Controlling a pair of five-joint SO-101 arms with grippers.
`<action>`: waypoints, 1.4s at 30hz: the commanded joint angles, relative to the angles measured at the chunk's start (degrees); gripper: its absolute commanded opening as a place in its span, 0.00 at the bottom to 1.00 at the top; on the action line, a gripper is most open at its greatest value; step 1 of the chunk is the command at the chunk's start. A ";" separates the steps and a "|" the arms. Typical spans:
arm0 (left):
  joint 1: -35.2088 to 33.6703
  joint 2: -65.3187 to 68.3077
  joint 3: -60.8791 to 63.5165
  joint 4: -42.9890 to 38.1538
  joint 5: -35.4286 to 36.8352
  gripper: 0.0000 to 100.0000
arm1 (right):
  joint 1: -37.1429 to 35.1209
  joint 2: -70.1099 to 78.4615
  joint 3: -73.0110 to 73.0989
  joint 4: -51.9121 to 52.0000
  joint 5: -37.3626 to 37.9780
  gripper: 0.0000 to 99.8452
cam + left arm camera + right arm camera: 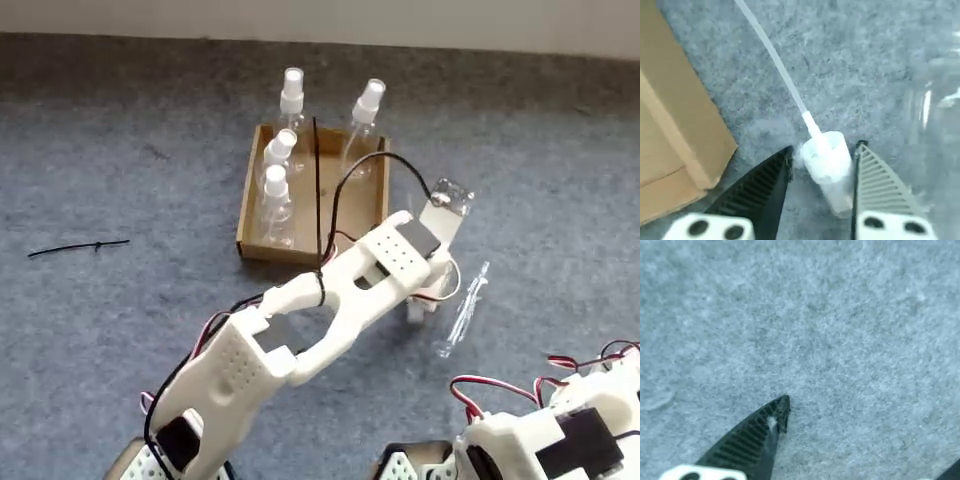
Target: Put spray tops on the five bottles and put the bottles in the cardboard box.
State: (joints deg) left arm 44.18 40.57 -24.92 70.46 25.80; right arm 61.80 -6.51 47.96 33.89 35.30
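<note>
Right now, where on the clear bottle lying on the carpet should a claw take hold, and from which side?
Probably mid-body: come down on the bottle from above, with the claw set across its narrow width. It lies flat on the carpet, so only its upper side and flanks are free, and its neck end is thinner.

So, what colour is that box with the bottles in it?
Plain brown, the cardboard box; the high view shows it best.

Four clear bottles (275,205) with white spray tops (292,85) stand upright in the open cardboard box (246,215). The fifth bottle (462,312) lies on its side near the box, uncapped. The last spray top (826,162) is close by, long tube attached.
</note>
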 commanded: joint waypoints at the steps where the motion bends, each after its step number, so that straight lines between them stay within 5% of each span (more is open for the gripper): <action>1: 1.01 -0.92 -4.70 -0.18 -4.75 0.12 | -1.54 -0.57 -0.92 0.48 0.62 0.47; 10: 4.53 -1.10 -15.96 10.90 -15.12 0.08 | -1.36 -0.57 -0.92 0.48 0.62 0.47; 17: 2.77 -1.19 -39.16 29.71 -20.66 0.08 | -1.80 -0.66 -1.10 1.01 0.35 0.47; 21: -1.54 -4.09 -46.02 31.82 -23.74 0.08 | -5.85 -2.33 -5.93 10.51 0.18 0.47; 33: -8.31 -44.53 -19.12 31.82 -27.34 0.08 | -26.59 -24.48 -22.29 37.76 -15.47 0.47; 42: -39.52 -70.55 4.88 31.74 -30.59 0.08 | -58.51 -27.47 -26.15 48.13 -28.57 0.47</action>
State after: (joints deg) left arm 19.91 -19.91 -28.97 102.20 -1.54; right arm 14.33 -33.76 25.19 80.75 10.86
